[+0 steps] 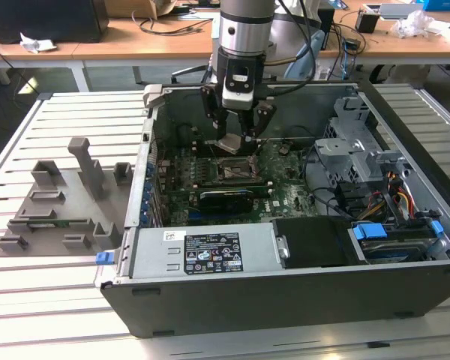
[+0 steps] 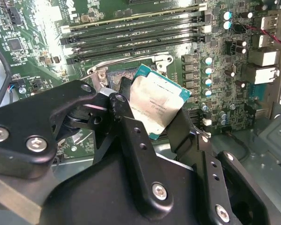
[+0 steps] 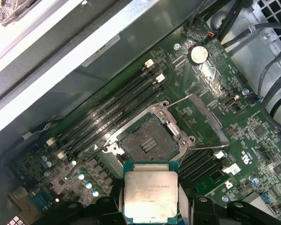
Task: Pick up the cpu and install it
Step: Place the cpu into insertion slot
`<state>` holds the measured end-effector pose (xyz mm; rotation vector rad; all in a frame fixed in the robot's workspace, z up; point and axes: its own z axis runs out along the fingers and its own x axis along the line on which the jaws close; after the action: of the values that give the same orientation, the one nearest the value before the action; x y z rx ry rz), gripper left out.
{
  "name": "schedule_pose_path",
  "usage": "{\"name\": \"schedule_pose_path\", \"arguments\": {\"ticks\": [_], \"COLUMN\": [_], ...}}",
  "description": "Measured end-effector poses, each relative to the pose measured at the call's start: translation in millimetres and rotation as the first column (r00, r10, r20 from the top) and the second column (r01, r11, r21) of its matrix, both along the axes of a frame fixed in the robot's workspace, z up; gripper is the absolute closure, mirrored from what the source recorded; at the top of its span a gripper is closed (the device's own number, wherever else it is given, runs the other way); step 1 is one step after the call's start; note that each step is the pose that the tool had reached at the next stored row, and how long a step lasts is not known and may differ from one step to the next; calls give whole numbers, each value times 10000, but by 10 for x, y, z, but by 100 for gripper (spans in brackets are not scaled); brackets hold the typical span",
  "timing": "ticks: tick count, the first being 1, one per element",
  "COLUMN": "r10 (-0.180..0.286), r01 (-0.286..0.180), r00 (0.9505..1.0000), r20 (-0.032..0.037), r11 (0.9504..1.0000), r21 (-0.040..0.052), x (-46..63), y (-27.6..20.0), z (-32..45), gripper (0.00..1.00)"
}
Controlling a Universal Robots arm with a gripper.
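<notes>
While in tool [image 2: 152, 112], cpu [image 2: 157, 105] face-up above socket [image 3: 147, 143]

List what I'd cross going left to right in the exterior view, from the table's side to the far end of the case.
grey holder tray → left wall of the case → claw shut on the cpu → grey drive cage → coloured wires
</notes>
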<state>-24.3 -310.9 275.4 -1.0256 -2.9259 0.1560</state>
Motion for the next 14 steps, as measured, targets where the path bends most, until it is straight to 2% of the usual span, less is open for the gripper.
{"name": "schedule_pose_path", "arguments": {"ticks": [14], "r10": [-409], "r01": [409], "r00": [9992], "r20": [0], "r11": [9992], "r21": [-1], "x": [0], "y": [0], "z": [0], "gripper": [45]}}
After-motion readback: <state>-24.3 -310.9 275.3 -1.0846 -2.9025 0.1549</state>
